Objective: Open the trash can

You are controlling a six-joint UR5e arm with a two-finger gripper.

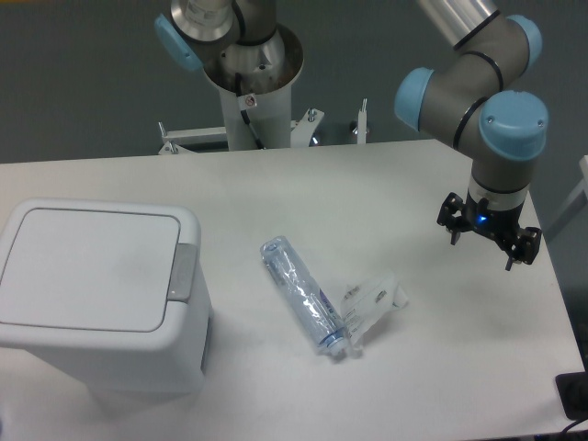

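While lid shut, trash can point(96, 303) latch faces right.

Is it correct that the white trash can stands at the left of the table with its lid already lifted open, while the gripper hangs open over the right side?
Not quite. The camera view shows the trash can with its lid shut flat, not lifted. The rest holds: it stands at the left of the table, and the gripper hangs open over the right side.

The trash can point(96, 308) is a boxy white bin at the tabletop's front left corner, upright, its flat lid shut, grey latch facing right.
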